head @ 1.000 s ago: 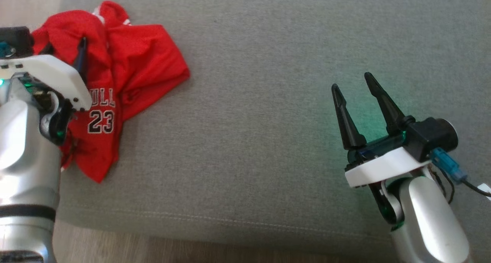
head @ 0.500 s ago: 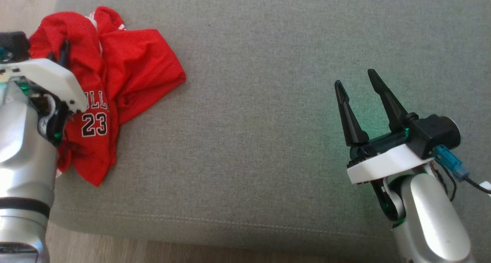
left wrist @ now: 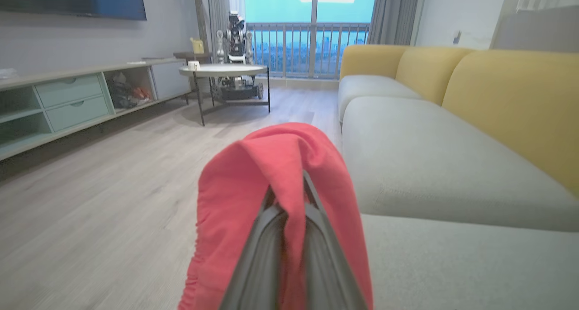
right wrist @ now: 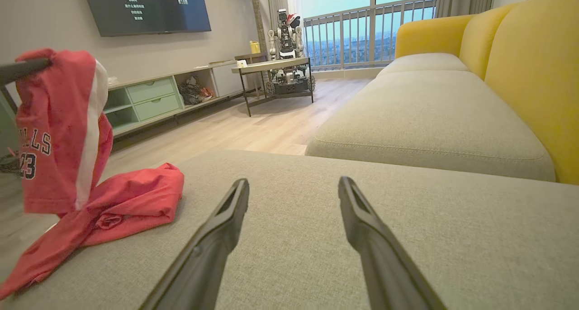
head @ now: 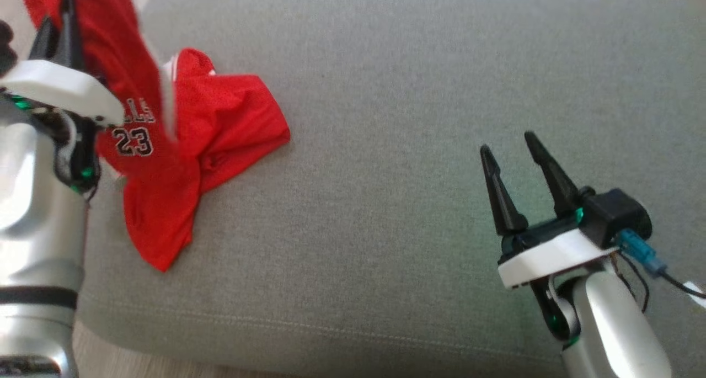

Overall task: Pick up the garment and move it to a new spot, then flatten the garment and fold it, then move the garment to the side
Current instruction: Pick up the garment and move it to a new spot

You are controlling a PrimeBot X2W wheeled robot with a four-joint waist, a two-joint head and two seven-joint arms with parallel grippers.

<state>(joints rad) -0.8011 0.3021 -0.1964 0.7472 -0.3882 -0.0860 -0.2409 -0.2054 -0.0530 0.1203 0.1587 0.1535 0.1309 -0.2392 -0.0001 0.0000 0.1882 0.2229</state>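
The left gripper (head: 57,24) is clamped on a thin fold of the red jersey (head: 231,113), lifting one end above the grey sofa cushion's (head: 419,91) left edge. That small pinch could slip, or the trailing hem could drag off the edge. The jersey's long axis rises steeply from the bunched cloth on the cushion to the fingers. Well to the right, the right gripper (head: 507,142) hovers with its fingers apart, empty

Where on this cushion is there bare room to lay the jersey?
Bare: the grey seat cushion between the red jersey and the open right tool. Crowded: the left end, where the jersey hangs from the left tool.
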